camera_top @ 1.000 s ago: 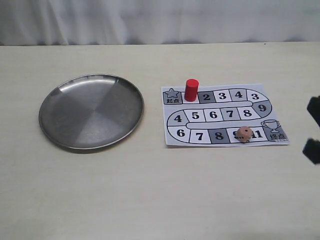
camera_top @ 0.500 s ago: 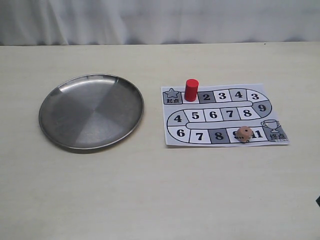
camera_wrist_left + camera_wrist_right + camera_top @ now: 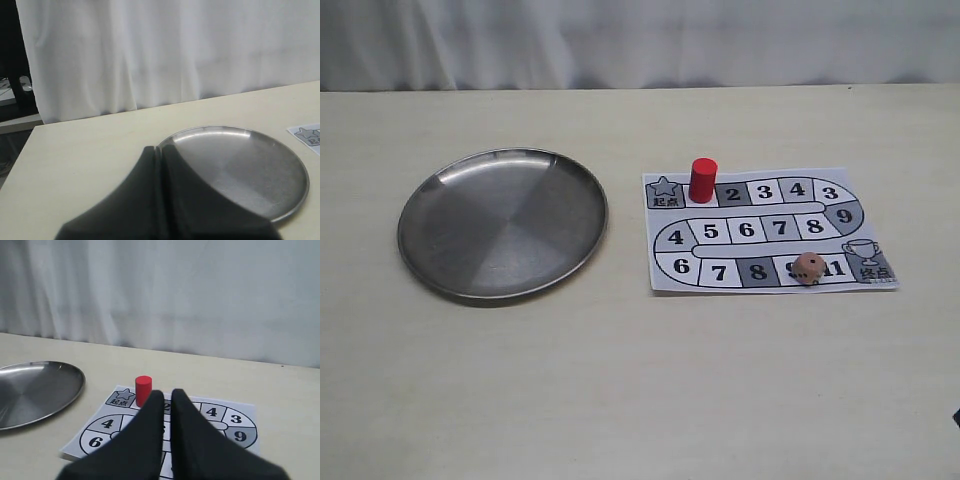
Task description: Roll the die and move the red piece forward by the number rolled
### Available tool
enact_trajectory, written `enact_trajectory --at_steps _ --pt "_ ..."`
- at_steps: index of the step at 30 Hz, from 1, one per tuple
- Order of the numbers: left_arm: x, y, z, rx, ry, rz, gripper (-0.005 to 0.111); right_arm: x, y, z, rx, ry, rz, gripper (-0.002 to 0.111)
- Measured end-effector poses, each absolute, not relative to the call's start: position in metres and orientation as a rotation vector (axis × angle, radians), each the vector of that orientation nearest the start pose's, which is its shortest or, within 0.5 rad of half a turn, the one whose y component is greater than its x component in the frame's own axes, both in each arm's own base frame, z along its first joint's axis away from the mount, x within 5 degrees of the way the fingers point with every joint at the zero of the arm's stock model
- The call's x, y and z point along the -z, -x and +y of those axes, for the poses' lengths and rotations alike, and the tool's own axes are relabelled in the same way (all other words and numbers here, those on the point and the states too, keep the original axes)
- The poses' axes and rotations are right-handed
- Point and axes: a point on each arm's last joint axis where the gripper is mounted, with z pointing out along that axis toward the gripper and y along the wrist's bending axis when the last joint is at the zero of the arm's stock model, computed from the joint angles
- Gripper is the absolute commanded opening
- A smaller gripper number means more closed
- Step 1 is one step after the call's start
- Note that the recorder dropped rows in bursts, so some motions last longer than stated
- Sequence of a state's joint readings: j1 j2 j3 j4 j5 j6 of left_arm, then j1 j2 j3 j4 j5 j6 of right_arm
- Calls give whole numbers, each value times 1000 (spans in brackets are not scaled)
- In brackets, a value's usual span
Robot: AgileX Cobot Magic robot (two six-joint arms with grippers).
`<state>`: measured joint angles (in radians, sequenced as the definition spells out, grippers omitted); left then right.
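The red piece (image 3: 702, 180) stands upright on the numbered paper board (image 3: 712, 270), on the square just after the star start square. The die (image 3: 809, 267), a tan cube, rests on the board's bottom row, near the 11 square. In the right wrist view my right gripper (image 3: 167, 393) hovers back from the board, slightly open, with a narrow gap and nothing in it. The red piece (image 3: 143, 388) shows just beyond its fingertips, and the die is hidden. My left gripper (image 3: 159, 149) is shut and empty, by the plate's rim. Neither gripper reaches into the exterior view.
A round steel plate (image 3: 440, 195) lies left of the board, with nothing in it; the plate (image 3: 295, 165) also shows in the left wrist view. A white curtain runs behind the table's far edge. A dark sliver (image 3: 957, 415) sits at the exterior view's right edge.
The right gripper, seen at the right edge one second ago, has drawn back out of the exterior view. The die and the red piece have not moved.
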<state>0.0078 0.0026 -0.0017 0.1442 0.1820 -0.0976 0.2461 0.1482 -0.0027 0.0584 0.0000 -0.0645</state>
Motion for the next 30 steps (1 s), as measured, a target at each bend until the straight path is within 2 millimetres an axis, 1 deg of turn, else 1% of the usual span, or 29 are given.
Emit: enact_trajectory --at_steps 6,13,17,21,30 --pt "-197 -56 3 -61 -11 1665 0 -205 -67 16 -175 192 1620 4" --pt "-197 -56 3 -61 -11 1665 0 -208 -65 3 -78 -1 1589 4" --pt "-197 -56 3 -61 -11 1665 0 -207 -62 -1 -26 -64 1576 4" --pt "-197 -56 3 -61 -11 1665 0 -206 -57 -2 -15 -77 1573 4" --pt "-197 -56 3 -61 -11 1665 0 -201 -57 -1 5 -53 1623 4"
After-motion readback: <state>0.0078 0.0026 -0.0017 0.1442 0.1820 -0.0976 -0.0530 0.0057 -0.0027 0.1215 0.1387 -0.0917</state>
